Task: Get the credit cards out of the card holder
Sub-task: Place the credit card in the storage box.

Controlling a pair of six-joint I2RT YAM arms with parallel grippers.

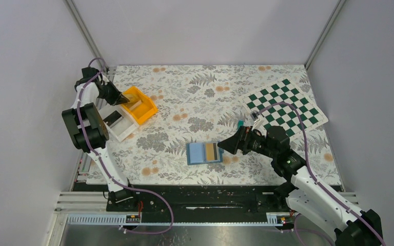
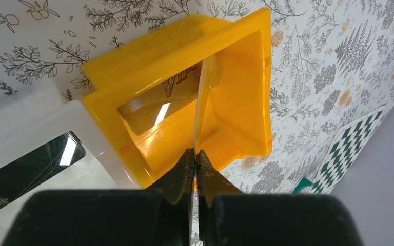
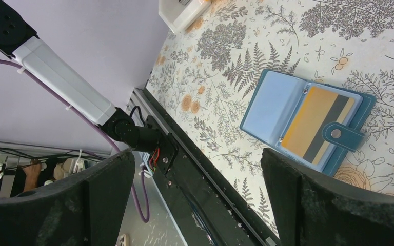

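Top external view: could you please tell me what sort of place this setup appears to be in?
Most likely a robotics lab test cell: plain grey walls on metal frame posts enclose the workspace, and a green checkerboard sheet, probably for camera calibration, lies on the floral table cover.

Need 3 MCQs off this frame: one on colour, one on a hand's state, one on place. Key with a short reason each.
1. The card in the card holder is: A lime-green; B orange-tan; C red.
2. The right hand is: A open, empty; B shut on a card; C shut, empty.
3. The left hand is: A over the card holder; B touching the right hand; C over the orange bin.

Key: B, an orange-tan face with a dark stripe shows in the pocket; A, its fingers stand wide apart with nothing between; C, its pinched card is over the bin's opening.
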